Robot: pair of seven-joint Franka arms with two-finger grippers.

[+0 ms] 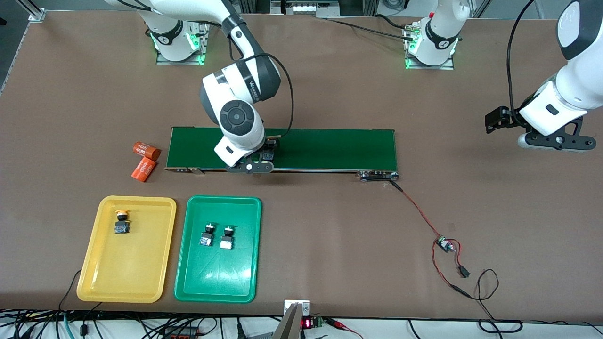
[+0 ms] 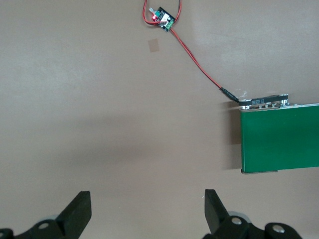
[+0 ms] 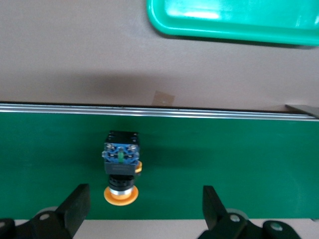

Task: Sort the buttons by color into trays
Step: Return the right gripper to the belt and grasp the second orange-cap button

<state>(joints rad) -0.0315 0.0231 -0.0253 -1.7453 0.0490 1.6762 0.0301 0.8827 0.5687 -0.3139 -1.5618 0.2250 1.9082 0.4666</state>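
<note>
**Last yellow button lies on the belt under the right hand**

A yellow-capped button [image 3: 121,167] lies on its side on the conveyor belt [image 1: 330,148], between the spread, empty fingers of the right hand [image 3: 144,211] hovering over it. Another yellow-capped button [image 1: 122,222] sits in the yellow tray [image 1: 94,263]; two green-capped buttons [image 1: 217,236] sit side by side in the green tray [image 1: 216,278]. Two orange cylinders [image 1: 144,160] lie near the belt's end. The left hand [image 2: 147,211] waits, released and empty, over bare tabletop [image 1: 494,212].
</note>
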